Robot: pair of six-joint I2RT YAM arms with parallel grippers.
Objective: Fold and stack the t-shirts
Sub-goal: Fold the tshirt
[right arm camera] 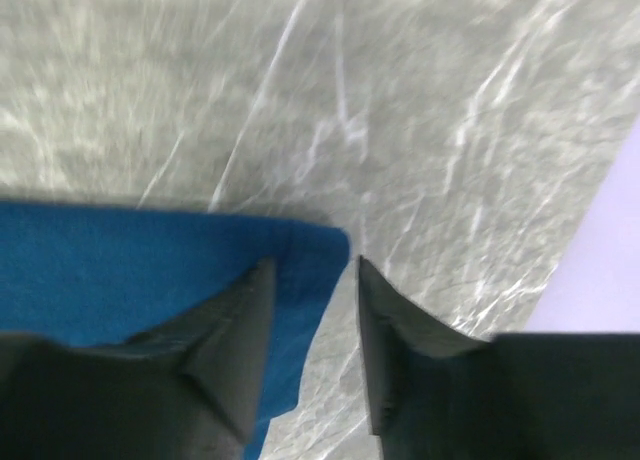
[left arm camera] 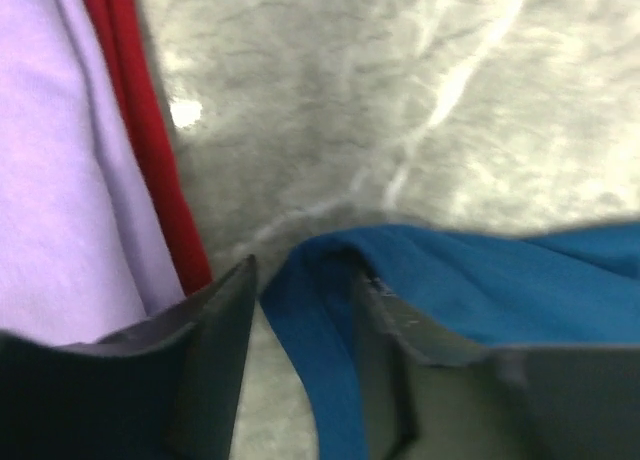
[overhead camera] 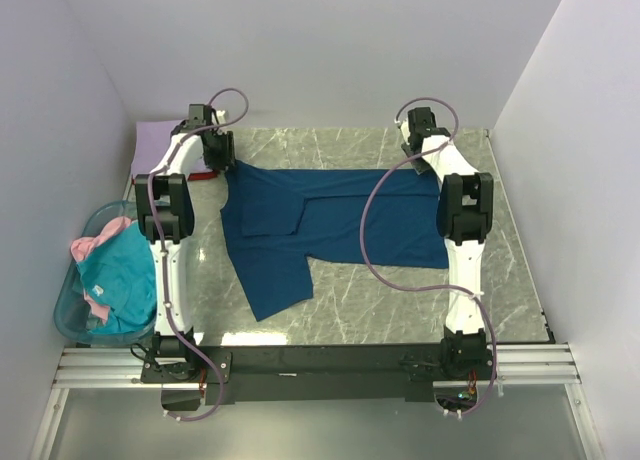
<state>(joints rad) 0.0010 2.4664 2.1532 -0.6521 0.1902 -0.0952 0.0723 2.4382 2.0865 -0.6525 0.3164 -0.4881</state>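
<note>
A dark blue t-shirt [overhead camera: 330, 220] lies spread flat across the marble table [overhead camera: 400, 300], one part trailing toward the near left. My left gripper [overhead camera: 222, 162] is at its far left corner, and in the left wrist view the open left gripper [left arm camera: 305, 275] straddles a folded blue hem [left arm camera: 320, 380] without pinching it. At the far right corner sits my right gripper [overhead camera: 425, 162]. Seen from the wrist, the right gripper [right arm camera: 315, 263] is open, with the blue shirt's corner [right arm camera: 310, 250] lying loose between the fingers. A lavender t-shirt [left arm camera: 60, 180] lies on a red t-shirt [left arm camera: 150, 140] just left of the left gripper.
The lavender [overhead camera: 155, 140] and red [overhead camera: 205, 177] shirts form a folded pile at the table's far left corner. A translucent blue basket [overhead camera: 70, 315] off the table's left side holds a teal shirt [overhead camera: 120, 270] and a pink one [overhead camera: 90, 245]. White walls close in on three sides.
</note>
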